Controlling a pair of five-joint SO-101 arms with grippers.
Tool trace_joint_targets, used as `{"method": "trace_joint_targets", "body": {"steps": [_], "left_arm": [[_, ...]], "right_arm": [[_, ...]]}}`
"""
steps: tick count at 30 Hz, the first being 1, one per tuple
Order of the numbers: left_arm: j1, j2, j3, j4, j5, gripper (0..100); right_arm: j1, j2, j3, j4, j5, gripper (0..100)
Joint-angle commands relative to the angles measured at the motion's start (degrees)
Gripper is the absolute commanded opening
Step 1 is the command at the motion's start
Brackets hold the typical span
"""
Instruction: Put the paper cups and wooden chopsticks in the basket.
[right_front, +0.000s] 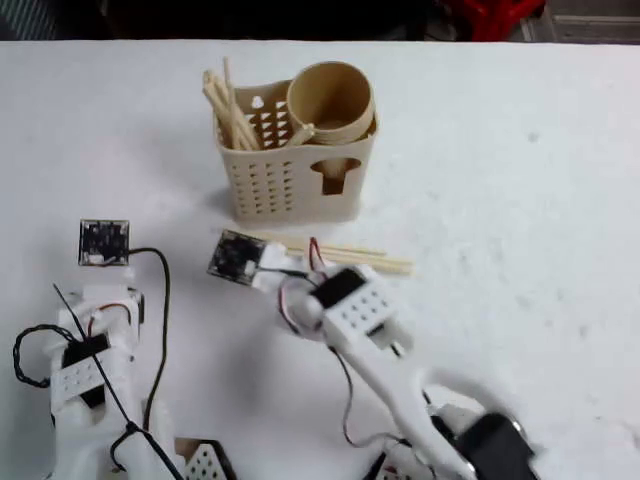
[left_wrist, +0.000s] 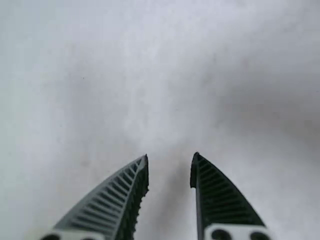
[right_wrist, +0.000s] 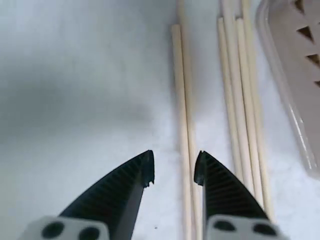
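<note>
- Chopsticks (right_front: 350, 257) are lying flat on the table (right_front: 520, 200), just in front of the basket (right_front: 290, 190) and roughly parallel to its front wall. In the right wrist view they are showing as a pair (right_wrist: 183, 125) lying side by side and, next to it, a tighter group (right_wrist: 240, 100) running along the foot of the basket (right_wrist: 295, 75).
- They are looking light, thin, stiff and smooth, so they are likely to roll or pivot if pinched near an end. Taking hold across the middle of the pair, with the fingers closing down to the table on both sides, is looking like the safer grip. Lying so close together, two may come up at once.
- Right pincer (right_wrist: 174, 170) is hovering low over the pair, its tips standing a little apart and gripping nothing; the pair is running under the gap and partly under one tip.
- More sticks (right_front: 228, 105) are standing upright in one side of the basket, and a paper cup (right_front: 330, 100) is sitting in the other side, so part of the job is looking done.
- Left pincer (left_wrist: 169, 167) is hanging over bare table, well apart from the basket, its tips partly open and holding nothing.
</note>
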Motion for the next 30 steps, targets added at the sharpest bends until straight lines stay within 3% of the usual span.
{"method": "trace_joint_targets", "body": {"steps": [1, 16, 23, 30], "left_arm": [[-0.04, -1.36, -0.35, -0.62, -0.09, 15], [-0.04, -1.36, -0.35, -0.62, -0.09, 15], [-0.04, -1.36, -0.35, -0.62, -0.09, 15], [-0.13, -1.36, -0.35, -0.62, -0.09, 15]], "right_arm": [[1.19, 8.40, -7.91, -1.54, 0.79, 14.5], [4.53, 18.86, -10.29, -7.08, 0.79, 14.4], [1.63, 19.38, -8.70, -4.18, 0.79, 1.8], [1.63, 18.77, -8.35, -3.47, 0.62, 1.7]]}}
